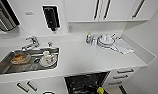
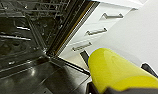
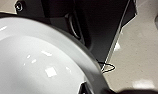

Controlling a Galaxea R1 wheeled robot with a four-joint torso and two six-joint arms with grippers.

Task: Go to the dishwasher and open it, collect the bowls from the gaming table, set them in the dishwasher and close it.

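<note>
Item: kitchen counter (image 1: 77, 58), white, seen from the head view. Sink (image 1: 5, 63) with dishes in it; faucet (image 1: 31, 42); a stack of plates (image 1: 106, 40) and a cloth (image 1: 123, 47) further along the counter.

Item: dishwasher (image 1: 85, 82), below the counter, open. We see its dark inside with wire racks (image 2: 32, 10) and the lowered door (image 2: 30, 77) in the left wrist view. White drawers (image 2: 95, 32) stand just beside it.

Item: yellow bowl (image 2: 115, 70), close before the left wrist camera, above the door's edge. We judge it carried by the left gripper; whether that claw is pinching it we cannot tell.

Item: white bowl (image 3: 37, 65), large in the right wrist view, over a pale floor (image 3: 142, 55). The right claw's state we cannot tell either.

Step in hand, as we judge it: loading the bowls. The next move calls for lowering the yellow bowl clear of the door into a rack.
</note>
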